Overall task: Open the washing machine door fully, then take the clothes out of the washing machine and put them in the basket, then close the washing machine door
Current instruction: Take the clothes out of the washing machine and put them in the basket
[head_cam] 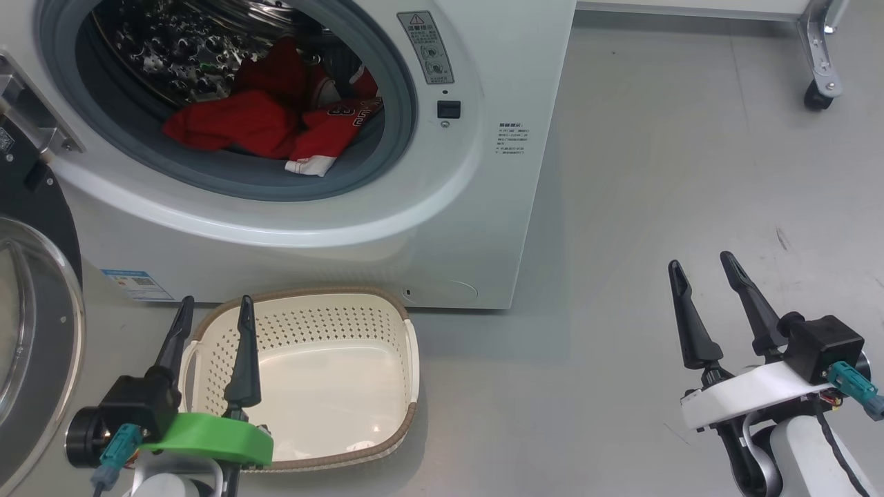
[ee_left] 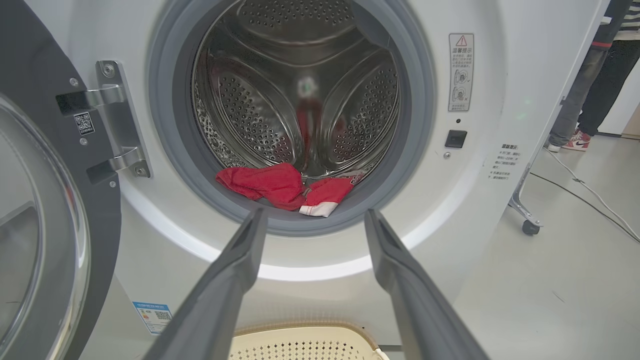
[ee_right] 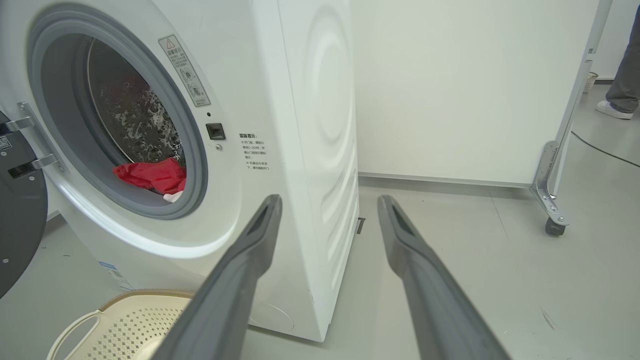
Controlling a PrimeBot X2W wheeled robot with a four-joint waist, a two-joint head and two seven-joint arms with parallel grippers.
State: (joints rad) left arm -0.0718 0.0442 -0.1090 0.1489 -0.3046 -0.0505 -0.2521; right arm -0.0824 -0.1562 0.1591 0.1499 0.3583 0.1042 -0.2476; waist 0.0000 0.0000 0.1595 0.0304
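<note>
Two grippers hang low before the machine, each with its fingers spread wide and nothing between them. The left gripper sits over the near left corner of the basket. The right gripper is well off to the right above bare floor, apart from everything.

The door is swung out to the left on its hinge, leaving the round opening free, so the opening step looks done. The clothes lie in a red heap at the front bottom of the drum, with one white-trimmed edge draped onto the grey ring. That spot is easy to reach without going deep.

The basket stands on the floor just beside the machine's front, right under the opening and with nothing in it. It is likely placed there so each garment needs only a short carry down.

From the left wrist view the fingers frame the heap almost squarely, so the left arm seems the one lined up to reach in. The right points past the machine's corner and would need turning first. Loose fabric may snag on the ring when pulled.
</note>
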